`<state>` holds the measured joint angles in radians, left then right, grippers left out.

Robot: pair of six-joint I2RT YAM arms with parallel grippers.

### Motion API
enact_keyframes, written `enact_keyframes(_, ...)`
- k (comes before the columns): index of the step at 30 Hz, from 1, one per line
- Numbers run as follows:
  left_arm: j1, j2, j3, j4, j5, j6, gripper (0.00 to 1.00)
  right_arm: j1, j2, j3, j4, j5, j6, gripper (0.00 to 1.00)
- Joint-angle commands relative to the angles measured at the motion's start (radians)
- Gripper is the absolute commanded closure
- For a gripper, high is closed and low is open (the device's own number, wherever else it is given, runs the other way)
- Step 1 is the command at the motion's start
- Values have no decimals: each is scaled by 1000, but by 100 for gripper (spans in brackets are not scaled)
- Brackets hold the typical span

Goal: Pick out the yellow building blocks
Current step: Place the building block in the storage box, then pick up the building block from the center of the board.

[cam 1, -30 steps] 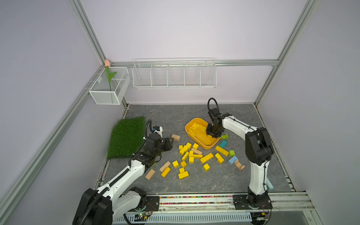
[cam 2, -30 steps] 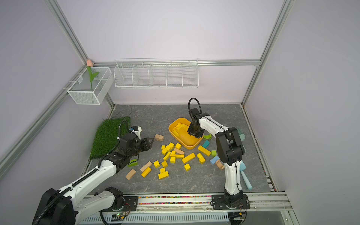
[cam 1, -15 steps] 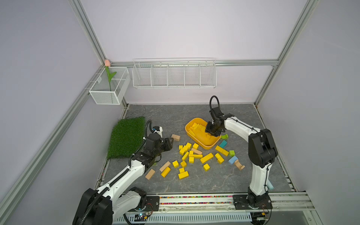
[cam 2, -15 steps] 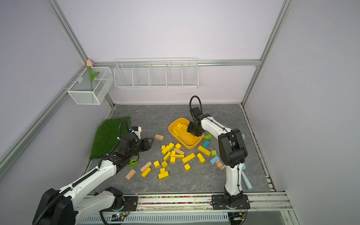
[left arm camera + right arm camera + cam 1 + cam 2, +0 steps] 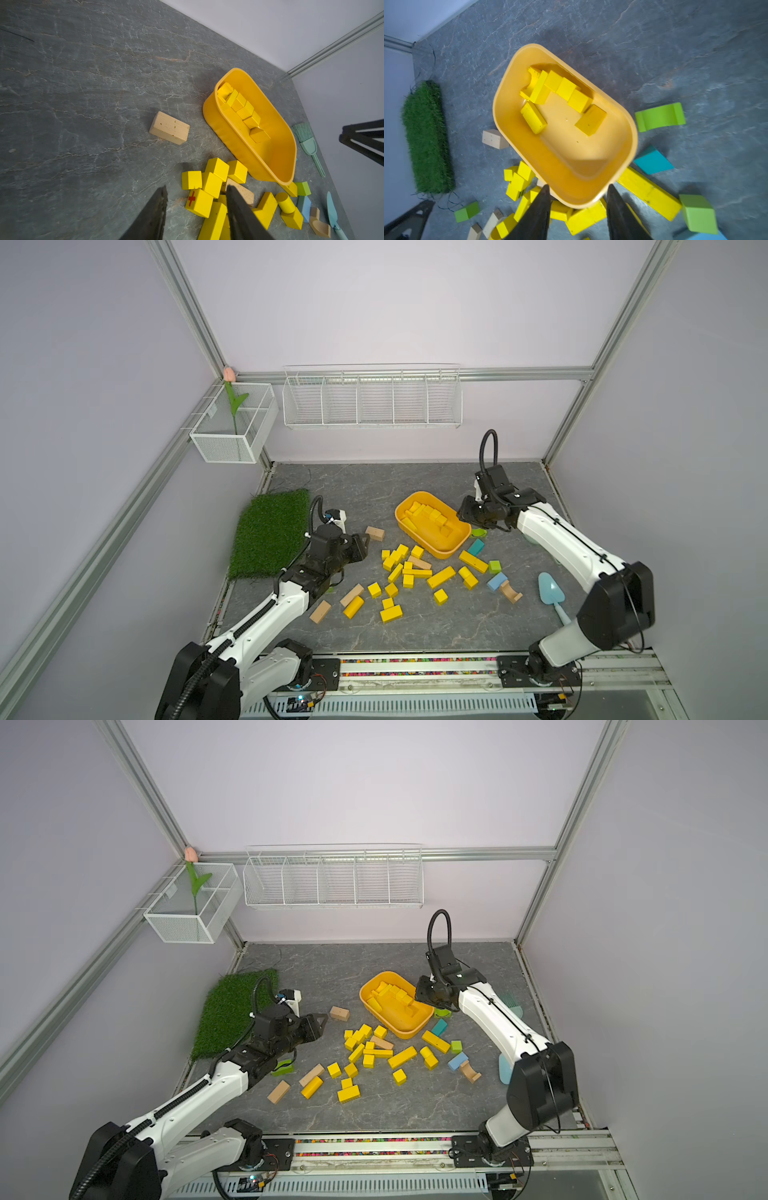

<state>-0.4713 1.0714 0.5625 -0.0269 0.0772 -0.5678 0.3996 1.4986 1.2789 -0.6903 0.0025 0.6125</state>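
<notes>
**Camera Placement**

Both top views look down from high at the front onto the whole grey tabletop [image 5: 374, 485]. Left wrist camera looks low and close toward the yellow-orange tub [image 5: 228, 133]; right wrist camera looks steeply into it. All share the tub and nearby yellow building blocks [image 5: 440, 576].

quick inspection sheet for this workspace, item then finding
surface: grey marbled tabletop, no spills seen
job's things: yellow building blocks, some in the yellow tub, most loose in front of it
clutter: tan blocks, green block, blue scoop, teal brush, grass mat
grippers: left gripper open, empty, beside the loose pile; right gripper open, empty, over the tub's edge
cables: black cable loop on each wrist, clear of the blocks
surroundings: white wire rack and mesh basket with a tulip, hung on the walls
</notes>
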Motion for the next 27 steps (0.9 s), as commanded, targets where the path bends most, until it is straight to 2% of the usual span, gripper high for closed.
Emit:
enact_keyframes(1, 5, -16, -10, 16, 6, -12, 52, -12, -98, -127, -34, 14, -89, 53)
enact_keyframes(3, 5, -15, -9, 16, 6, -11, 52, -19, -164, -205, -9, -14, -123, 47)
enact_keyframes(8, 5, -7, -4, 16, 7, -10, 52, -28, -269, -318, 2, -42, -183, 15)
enact_keyframes(9, 5, -5, -4, 15, 7, -12, 52, -30, -277, -325, -3, -48, -193, 6)
enact_keyframes(11, 6, -5, -4, 14, 7, -12, 52, -30, -285, -337, -12, -43, -202, 11)
enact_keyframes(20, 5, -10, 0, 7, 2, -13, 52, -30, -226, -363, -25, -86, -286, 11)
enact_keyframes(24, 6, -7, 4, 5, 3, -13, 52, -33, -176, -354, -46, -54, -329, 1)
enact_keyframes(27, 6, -5, 4, 5, 3, -14, 52, -32, -133, -351, -32, -56, -326, 18)
